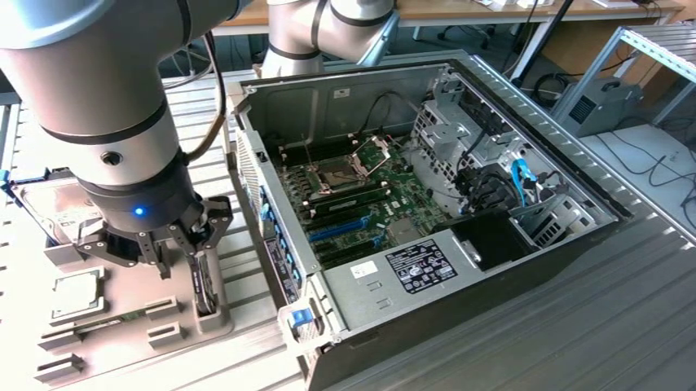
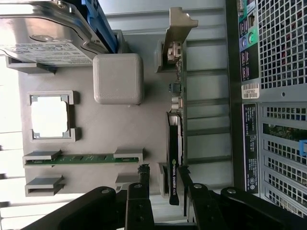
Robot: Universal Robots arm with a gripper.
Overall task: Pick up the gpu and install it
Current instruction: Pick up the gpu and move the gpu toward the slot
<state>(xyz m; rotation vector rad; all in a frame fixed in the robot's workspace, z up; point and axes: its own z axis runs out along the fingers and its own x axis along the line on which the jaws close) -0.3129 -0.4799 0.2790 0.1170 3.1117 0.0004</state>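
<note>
Left of the open computer case (image 1: 315,106) in the exterior view, a grey holder tray (image 1: 218,322) keeps the gpu (image 2: 174,158) standing on edge in a slot, a thin black card with a silvery bracket (image 2: 178,31) at its hard-drive end, while the gripper (image 2: 162,178) straddles its other end, fingers apart.

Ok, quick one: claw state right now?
Claw: open, straddling the gpu that stands on edge, not clamped on it.

Bright, even light; soft shadows
</note>
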